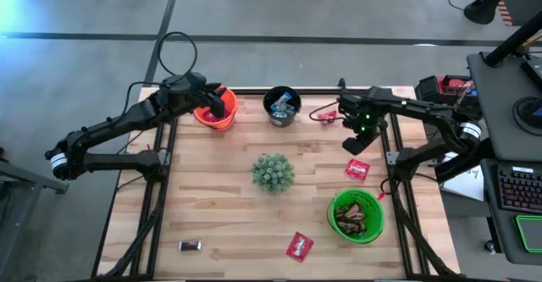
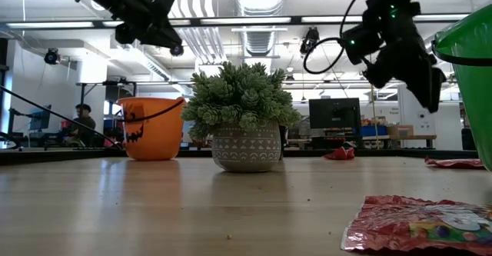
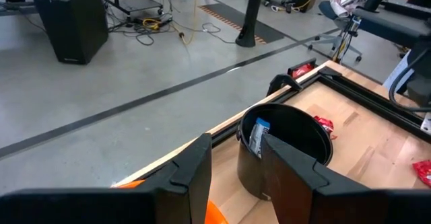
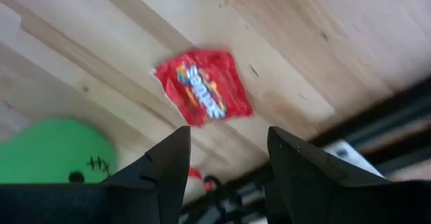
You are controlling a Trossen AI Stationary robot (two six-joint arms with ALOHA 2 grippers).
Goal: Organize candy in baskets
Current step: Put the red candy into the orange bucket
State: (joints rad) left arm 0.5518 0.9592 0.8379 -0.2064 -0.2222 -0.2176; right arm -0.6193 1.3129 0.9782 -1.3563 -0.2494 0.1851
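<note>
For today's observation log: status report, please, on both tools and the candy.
Left tool over orange basket, empty. Right tool open above red candy. Plant mid-table, not blocking.

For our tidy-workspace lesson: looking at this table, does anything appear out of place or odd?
Yes. Loose candy lies outside the baskets: a red packet beside the green basket, another red packet near the front edge, and a small dark bar at the front left. Nothing looks spilled or damaged.
</note>
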